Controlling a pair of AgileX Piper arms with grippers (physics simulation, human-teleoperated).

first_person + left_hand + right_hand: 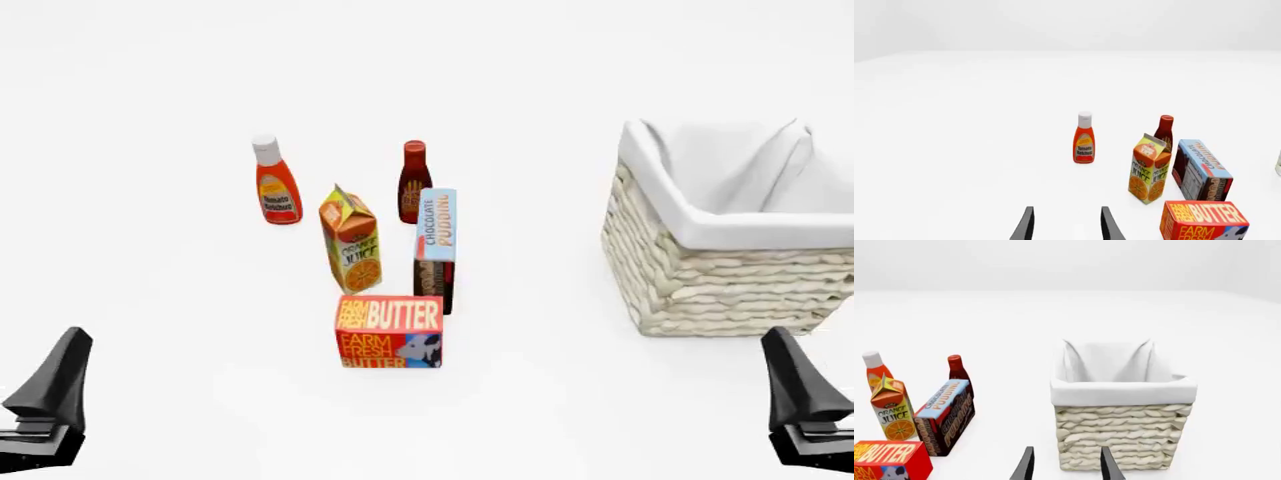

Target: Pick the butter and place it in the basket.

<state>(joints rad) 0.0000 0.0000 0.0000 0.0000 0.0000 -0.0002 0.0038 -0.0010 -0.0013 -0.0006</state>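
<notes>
The butter (pixel 388 333), a red and orange box with a cow picture, lies on the white table in front of the other groceries; it also shows in the left wrist view (pixel 1204 220) and the right wrist view (pixel 887 460). The basket (pixel 721 280), woven wicker with a white cloth lining, stands at the right (pixel 1121 435). My left gripper (pixel 64 355) hovers low at the near left, open and empty (pixel 1067 227), well to the left of the butter. At the near right, just in front of the basket, my right gripper (pixel 785 350) is open and empty (pixel 1067 467).
Behind the butter stand an orange juice carton (pixel 351 240) and a chocolate pudding box (pixel 435 245). Farther back are a ketchup bottle (pixel 276 185) and a dark red sauce bottle (pixel 415 180). Open table lies between the butter and the basket.
</notes>
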